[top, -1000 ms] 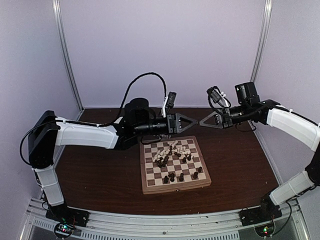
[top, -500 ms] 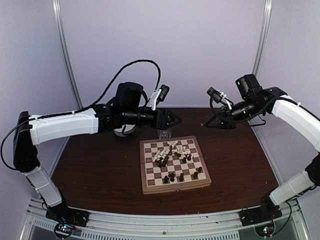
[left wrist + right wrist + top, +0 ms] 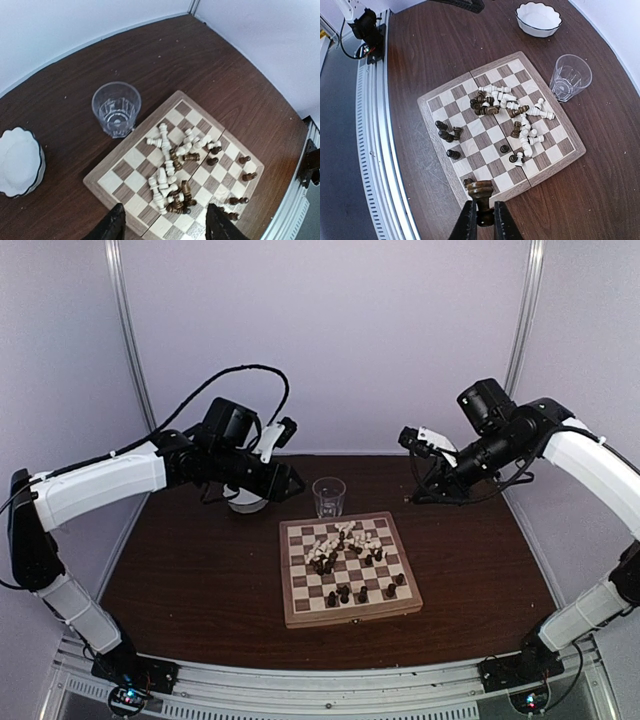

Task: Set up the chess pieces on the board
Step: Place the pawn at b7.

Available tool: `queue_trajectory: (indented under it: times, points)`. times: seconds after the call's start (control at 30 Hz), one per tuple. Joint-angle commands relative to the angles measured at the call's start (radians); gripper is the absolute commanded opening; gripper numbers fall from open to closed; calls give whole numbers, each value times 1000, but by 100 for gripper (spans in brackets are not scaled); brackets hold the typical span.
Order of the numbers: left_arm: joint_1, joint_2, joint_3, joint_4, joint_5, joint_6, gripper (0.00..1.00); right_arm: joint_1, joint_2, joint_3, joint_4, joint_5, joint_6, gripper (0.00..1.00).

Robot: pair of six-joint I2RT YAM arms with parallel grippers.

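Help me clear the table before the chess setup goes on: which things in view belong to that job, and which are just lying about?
Belongs to the job: board; chess pieces heaped on it; dark piece pinched in the right gripper.
Just lying about: clear glass beyond the board's far edge; white bowl left of the glass.

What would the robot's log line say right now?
left gripper: open, empty | right gripper: shut on dark piece | pieces: jumbled on board
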Motion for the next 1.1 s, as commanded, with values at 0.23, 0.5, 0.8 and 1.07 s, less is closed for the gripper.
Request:
queue_trajectory:
  times: [0.23, 0.5, 0.8, 1.07]
  points:
    - [31, -53, -73, 11, -74, 42, 57, 138, 86, 87, -64, 298, -136, 0]
    - [31, -57, -74, 8, -69, 42, 57, 224, 124, 82, -71, 423, -182, 0]
    - [32, -53, -73, 5, -66, 43, 57, 296, 160, 80, -73, 524, -219, 0]
    - [32, -55, -73, 1, -64, 43, 57, 330, 183, 77, -72, 563, -233, 0]
